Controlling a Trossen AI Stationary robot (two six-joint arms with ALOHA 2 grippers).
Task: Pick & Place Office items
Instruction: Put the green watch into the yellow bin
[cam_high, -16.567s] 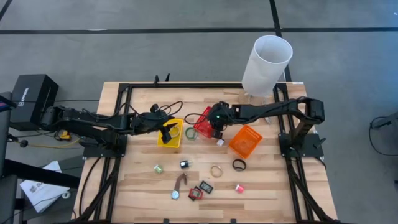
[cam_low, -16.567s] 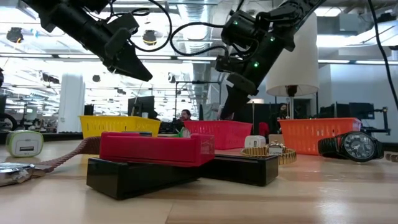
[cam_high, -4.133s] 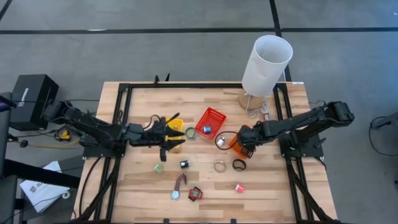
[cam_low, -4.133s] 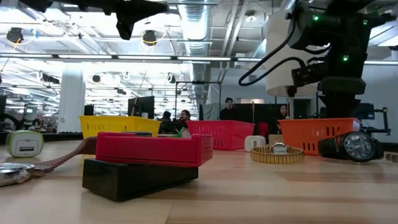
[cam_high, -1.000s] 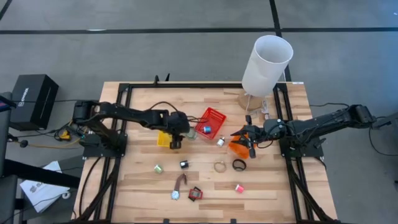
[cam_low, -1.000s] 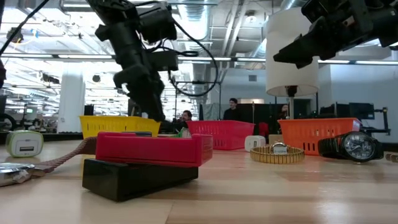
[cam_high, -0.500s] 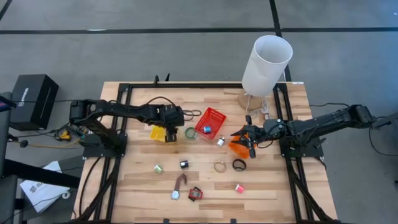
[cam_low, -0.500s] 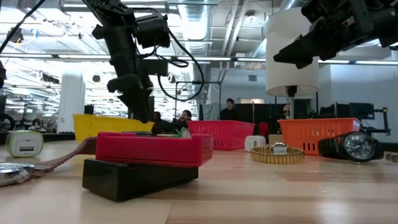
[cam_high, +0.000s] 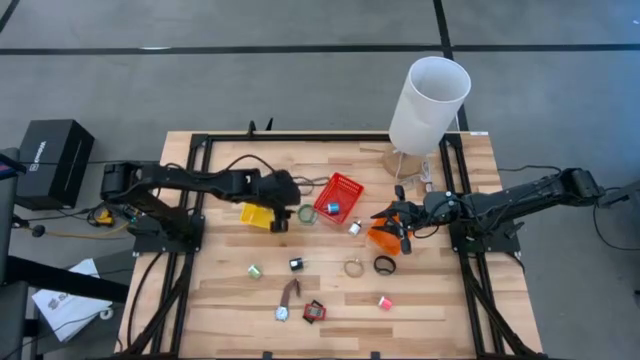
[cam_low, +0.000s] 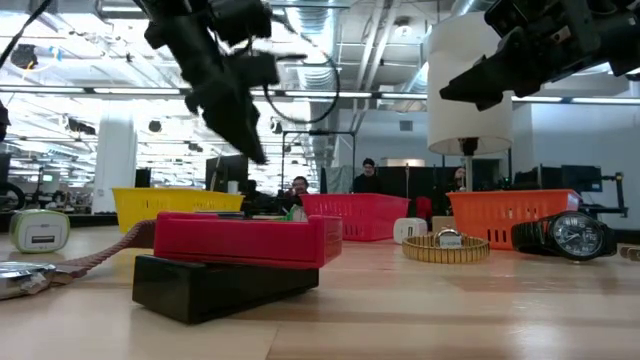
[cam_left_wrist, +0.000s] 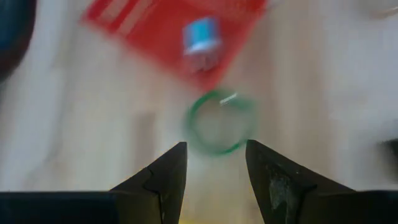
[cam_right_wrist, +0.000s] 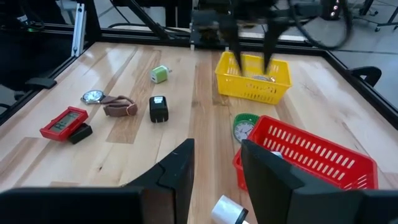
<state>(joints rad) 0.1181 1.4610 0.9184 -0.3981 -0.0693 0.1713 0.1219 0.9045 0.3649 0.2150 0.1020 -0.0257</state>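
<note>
The green ring (cam_high: 307, 213) was seen lying flat, without a long axis, beside the red basket (cam_high: 340, 196). The left gripper (cam_high: 280, 218) was held over it, fingers apart. The right gripper (cam_high: 397, 222) was likewise parted, empty.

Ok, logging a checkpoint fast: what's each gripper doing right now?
Left gripper: open, empty, over the green ring beside the yellow basket.
Right gripper: open, empty, near the orange basket.

A yellow mesh basket (cam_high: 255, 214), red mesh basket (cam_high: 340, 193) and orange mesh basket (cam_high: 385, 238) sit on the wooden tabletop (cam_high: 230, 290), near a tall white cylinder (cam_high: 428, 104).
</note>
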